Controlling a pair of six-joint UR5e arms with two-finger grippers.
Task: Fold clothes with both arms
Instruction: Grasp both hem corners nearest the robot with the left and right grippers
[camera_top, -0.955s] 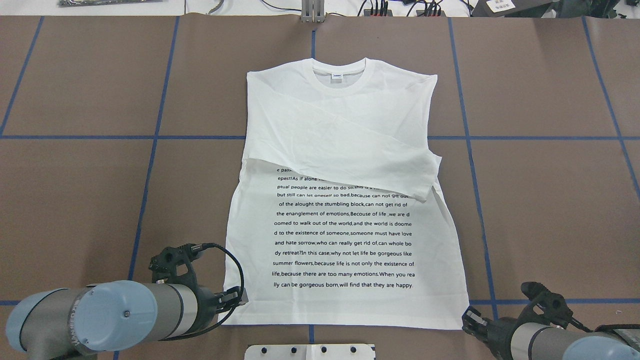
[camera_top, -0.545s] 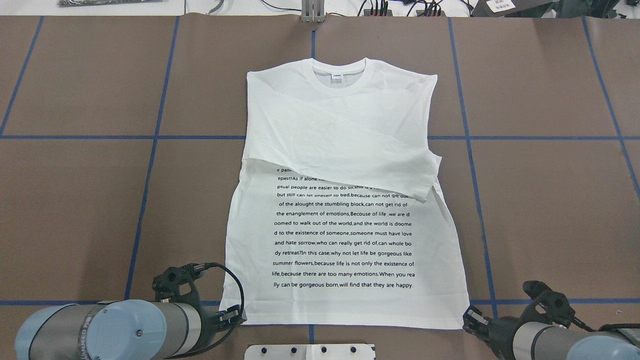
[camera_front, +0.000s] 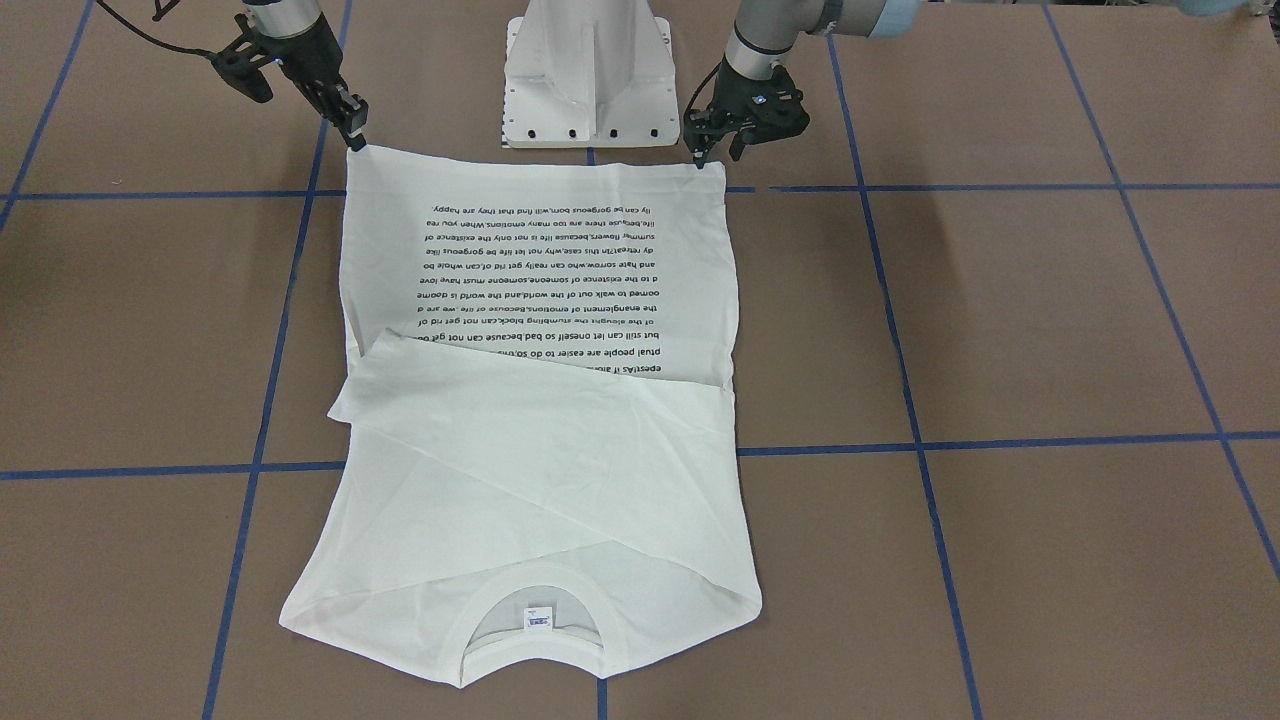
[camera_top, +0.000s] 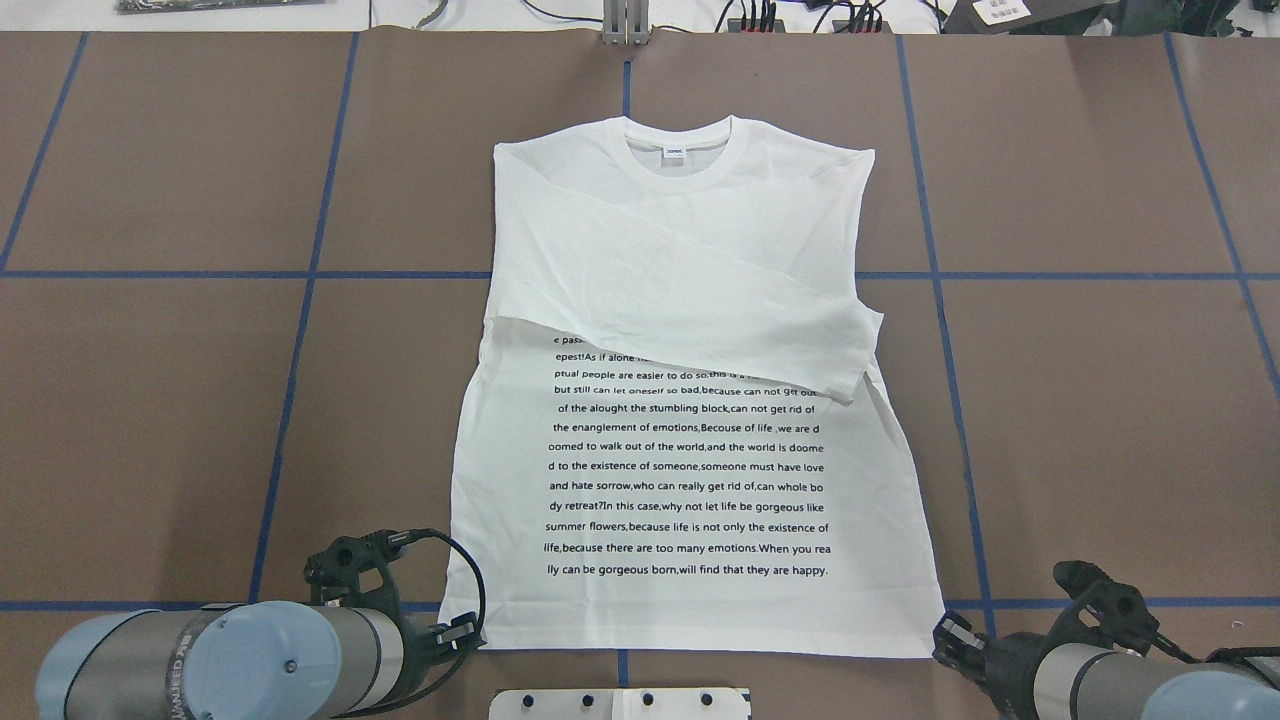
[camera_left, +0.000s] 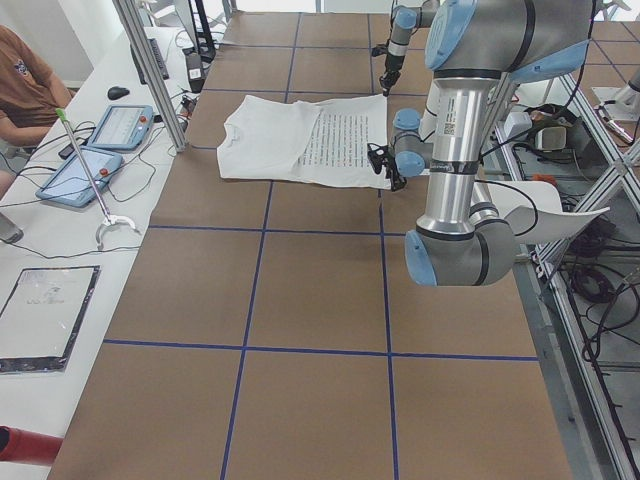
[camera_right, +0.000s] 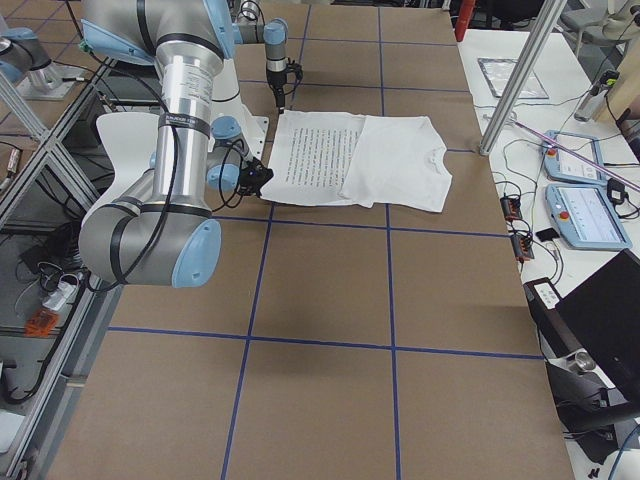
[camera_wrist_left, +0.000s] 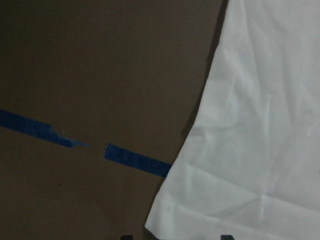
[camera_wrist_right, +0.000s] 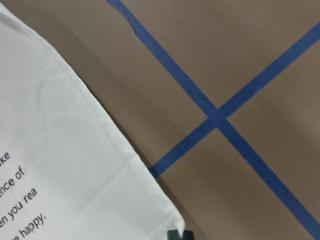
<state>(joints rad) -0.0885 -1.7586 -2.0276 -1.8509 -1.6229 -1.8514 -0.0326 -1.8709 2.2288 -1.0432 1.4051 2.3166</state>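
While the white pedestal base (camera_top: 620, 703) is showing at 6 o'clock in the overhead view, the left gripper (camera_top: 468, 632) is hanging low at 7 o'clock of the T-shirt (camera_top: 690, 240). Its fingertips (camera_wrist_left: 227, 236) are standing apart, with the near left hem corner between them in the wrist view. At 5 o'clock the right gripper (camera_top: 947, 640) is touching the other hem corner. Its fingers are looking drawn together, though whether cloth is pinched between them cannot be told. Both arms, the left arm (camera_top: 230, 670) and the right arm (camera_top: 1100, 680), are reaching in from the near edge. The T-shirt is lying flat at the middle of the table (camera_top: 150, 400), hem toward 6 o'clock. Lines of black text (camera_top: 690, 470) are running across its near half. Beyond them a folded sleeve (camera_top: 760, 320) is slanting over the chest, its cuff pointing toward 4 o'clock. The ribbed collar (camera_top: 678, 185) with its small label (camera_top: 675, 153) is sitting at 12 o'clock. Blue tape lines (camera_top: 290, 400) are dividing the brown tabletop into large squares. Cables (camera_top: 800, 15) are trailing along the far edge. In the left side view, two tablets (camera_left: 80, 175) are resting on a white bench (camera_left: 40, 250) past the far edge, and a seated person (camera_left: 25, 85) is showing at its corner.
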